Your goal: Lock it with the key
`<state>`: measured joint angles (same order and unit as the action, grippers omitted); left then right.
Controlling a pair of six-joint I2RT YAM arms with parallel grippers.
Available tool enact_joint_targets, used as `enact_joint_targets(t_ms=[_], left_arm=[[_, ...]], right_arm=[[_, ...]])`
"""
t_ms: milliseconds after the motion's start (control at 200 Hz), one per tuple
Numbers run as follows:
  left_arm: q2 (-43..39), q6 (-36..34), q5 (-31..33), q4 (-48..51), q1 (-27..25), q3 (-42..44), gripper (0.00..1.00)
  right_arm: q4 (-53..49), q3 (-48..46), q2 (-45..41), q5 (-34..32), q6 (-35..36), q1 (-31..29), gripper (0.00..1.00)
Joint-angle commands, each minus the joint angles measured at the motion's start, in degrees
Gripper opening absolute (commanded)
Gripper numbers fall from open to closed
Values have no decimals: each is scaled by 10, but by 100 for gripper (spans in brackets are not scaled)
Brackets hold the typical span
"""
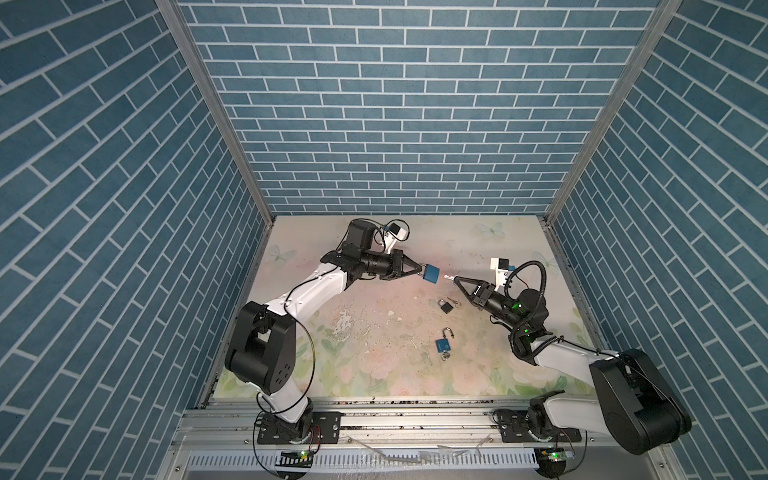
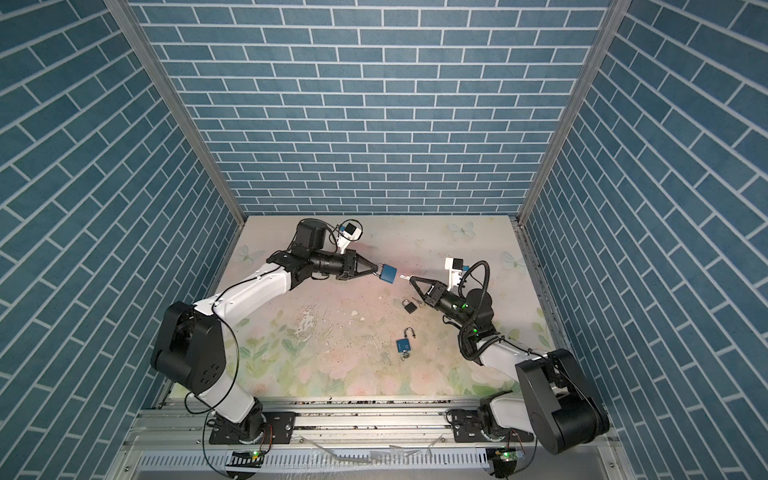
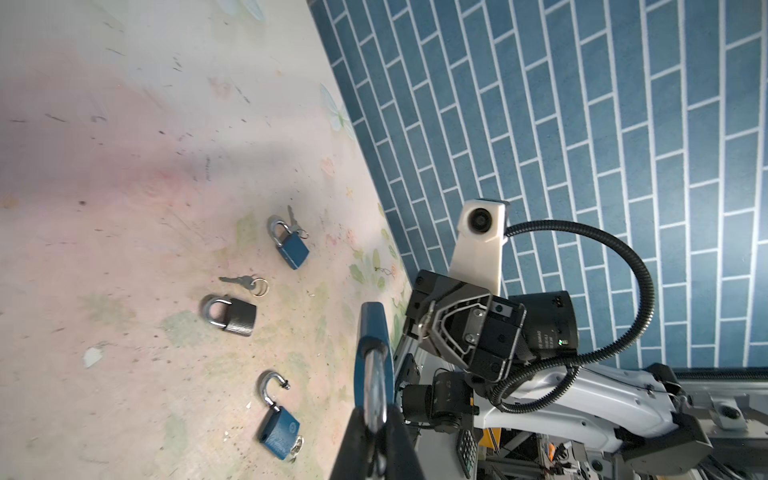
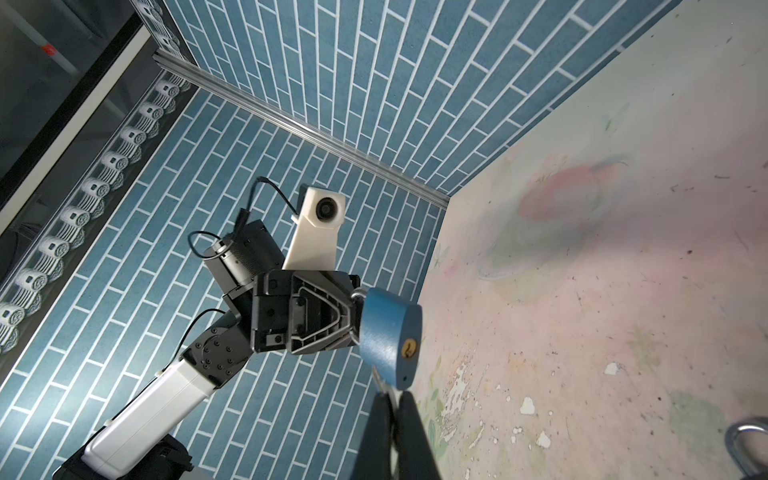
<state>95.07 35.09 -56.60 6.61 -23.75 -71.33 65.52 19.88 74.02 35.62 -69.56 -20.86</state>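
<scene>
A blue padlock [image 1: 432, 274] [image 2: 388, 273] hangs in the air over the middle of the table, with my left gripper [image 1: 422, 270] [image 2: 377, 268] [image 3: 374, 419] shut on its silver shackle [image 3: 374, 390]. The lock's brass keyhole [image 4: 409, 347] faces my right gripper [image 1: 456, 278] [image 2: 411, 279] [image 4: 394, 399]. That gripper is shut on a small silver key [image 1: 449, 277] [image 2: 404, 276] [image 4: 380, 384]. The key's blade points at the padlock's underside, a short gap away in both top views. In the right wrist view the blade tip lies just beside the lock body.
On the table below lie a dark padlock [image 1: 446, 307] [image 3: 230, 316] with a loose key [image 3: 245, 282], and a blue padlock with an open shackle [image 1: 444, 344] [image 3: 278, 428]. Another shut blue padlock [image 3: 291, 245] lies under my right arm. Blue brick walls enclose three sides.
</scene>
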Motion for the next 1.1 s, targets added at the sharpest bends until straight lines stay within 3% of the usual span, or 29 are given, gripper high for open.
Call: enact_joint_targets(t_ms=[0, 310, 405, 545, 605, 925, 1095], left_arm=[[2, -42, -9, 30, 13, -4, 0], [43, -167, -17, 184, 52, -31, 0], [62, -226, 6, 257, 52, -53, 0], [98, -301, 41, 350, 59, -89, 0], [114, -327, 58, 380, 60, -105, 0], [180, -445, 83, 461, 70, -149, 0], [207, -474, 49, 466, 81, -156, 0]], right_arm=[[48, -10, 3, -12, 7, 9, 0], [-14, -10, -1, -11, 32, 21, 0], [-135, 4, -31, -18, 75, 20, 0], [-394, 52, -75, -47, 164, 21, 0], [-448, 65, -74, -47, 185, 21, 0], [-479, 76, -31, -18, 197, 20, 0], [-507, 91, -32, -18, 211, 21, 0]])
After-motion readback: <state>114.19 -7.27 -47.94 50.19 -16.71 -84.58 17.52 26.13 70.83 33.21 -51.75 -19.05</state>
